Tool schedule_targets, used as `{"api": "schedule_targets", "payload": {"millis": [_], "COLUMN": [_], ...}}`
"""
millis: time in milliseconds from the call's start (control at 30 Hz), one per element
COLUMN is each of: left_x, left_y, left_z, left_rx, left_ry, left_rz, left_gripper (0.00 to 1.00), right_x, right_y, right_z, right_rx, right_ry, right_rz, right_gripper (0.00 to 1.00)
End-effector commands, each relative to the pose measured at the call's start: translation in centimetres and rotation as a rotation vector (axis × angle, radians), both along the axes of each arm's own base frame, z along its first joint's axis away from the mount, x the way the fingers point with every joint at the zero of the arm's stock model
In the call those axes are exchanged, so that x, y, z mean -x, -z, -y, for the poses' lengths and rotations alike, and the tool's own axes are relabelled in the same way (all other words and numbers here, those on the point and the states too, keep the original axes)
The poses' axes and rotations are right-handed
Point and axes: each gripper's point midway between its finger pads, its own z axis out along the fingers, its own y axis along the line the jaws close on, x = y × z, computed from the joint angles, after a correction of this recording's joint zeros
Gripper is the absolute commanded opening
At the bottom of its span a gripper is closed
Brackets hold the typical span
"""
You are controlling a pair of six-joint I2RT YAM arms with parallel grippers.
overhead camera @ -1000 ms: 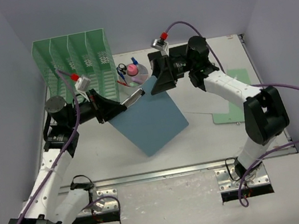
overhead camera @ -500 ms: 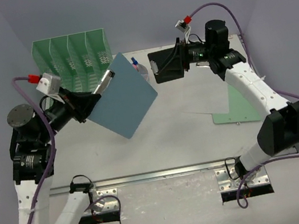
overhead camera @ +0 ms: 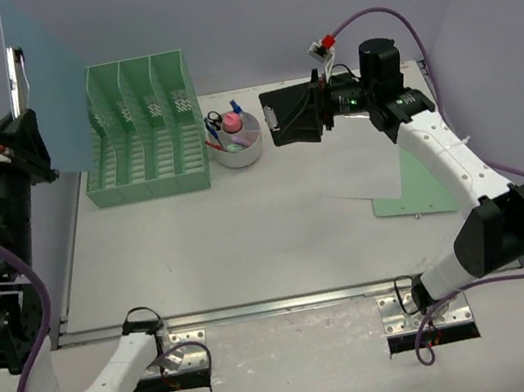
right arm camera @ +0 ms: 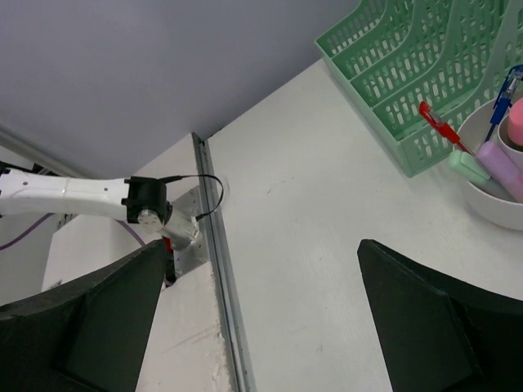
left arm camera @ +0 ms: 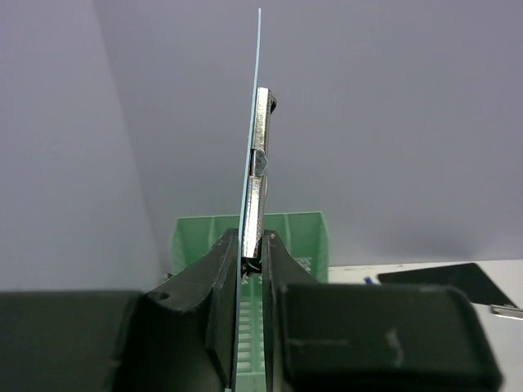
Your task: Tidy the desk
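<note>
Evidently the handover was finished: a second earlier both arms had met over the thin blue clipboard [overhead camera: 44, 82] at the middle of the white rectangular desk [overhead camera: 251, 249], and by this moment your left gripper [left arm camera: 252, 245] alone had it, fingers pinched tight on the base of its metal clip [left arm camera: 260, 155]. You had swung it up and out to the far left, standing on edge and well clear of the tabletop. That put it just beyond the left end of the mint-green slotted file rack [overhead camera: 138, 126], so filing it in a slot looked like the next step. Your right gripper [overhead camera: 281, 118] had let go and backed off, its fingers spread wide over the rear of the desk, holding nothing. Just left of it sat the round white bowl [overhead camera: 240, 159] of pens and small stationery, touching or nearly touching the rack's right end; I could not tell which. A white paper sheet [overhead camera: 365, 173] and a pale green flat sheet [overhead camera: 414, 192] lay loose under the right arm, waiting to be tidied. Nothing seemed to block the rack's slots.
</note>
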Motion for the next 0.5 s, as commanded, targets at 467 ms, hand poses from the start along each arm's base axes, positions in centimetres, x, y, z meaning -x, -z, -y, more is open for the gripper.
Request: {"api": "schedule_targets", "payload": {"millis": [467], "left_x": [-14.7], "left_y": [-0.6], "left_z": [-6.8], "left_rx": [-0.285], "left_ry": [-0.189], "left_rz": [-0.213], "left_gripper": [0.0], "right_x": [1.1], "right_y": [0.1], "right_z": [0.2], "right_rx": [0.008], "right_ry": [-0.039], "right_rz": [0.061], "right_gripper": [0.99]}}
